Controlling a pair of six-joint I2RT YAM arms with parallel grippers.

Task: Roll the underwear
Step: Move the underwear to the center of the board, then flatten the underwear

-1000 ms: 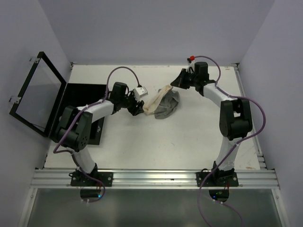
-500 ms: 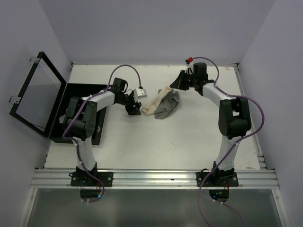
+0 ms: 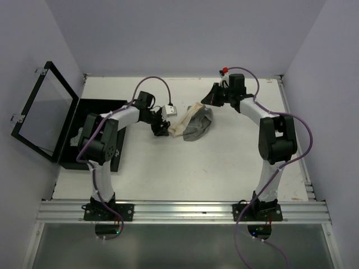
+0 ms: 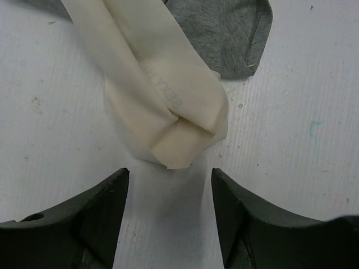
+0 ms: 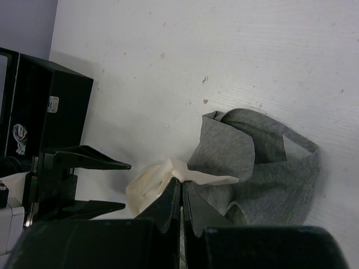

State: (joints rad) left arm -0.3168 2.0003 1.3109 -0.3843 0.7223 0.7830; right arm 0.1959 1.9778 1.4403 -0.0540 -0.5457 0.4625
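Note:
One underwear (image 3: 197, 125) lies on the white table, heather grey with a cream waistband (image 3: 179, 123) twisted along its left side. In the left wrist view the cream band (image 4: 162, 101) ends in a folded tip, with the grey cloth (image 4: 224, 33) behind it. My left gripper (image 3: 161, 129) is open, its jaws (image 4: 169, 175) over bare table just short of that tip, not touching it. My right gripper (image 3: 207, 100) hangs shut at the garment's far end. In the right wrist view its closed tips (image 5: 180, 182) overlap the cream band (image 5: 148, 185); whether they touch it is unclear.
A flat black box (image 3: 92, 106) lies at the table's left, its hinged lid (image 3: 42, 112) standing open against the wall. Pale cloth (image 3: 76, 134) shows in the box. The box's corner (image 5: 50, 106) also appears in the right wrist view. Walls close in the table.
The left arm's elbow has swung in toward the table's middle, and its gripper has edged closer to the cream end. The right arm and the underwear have stayed put.

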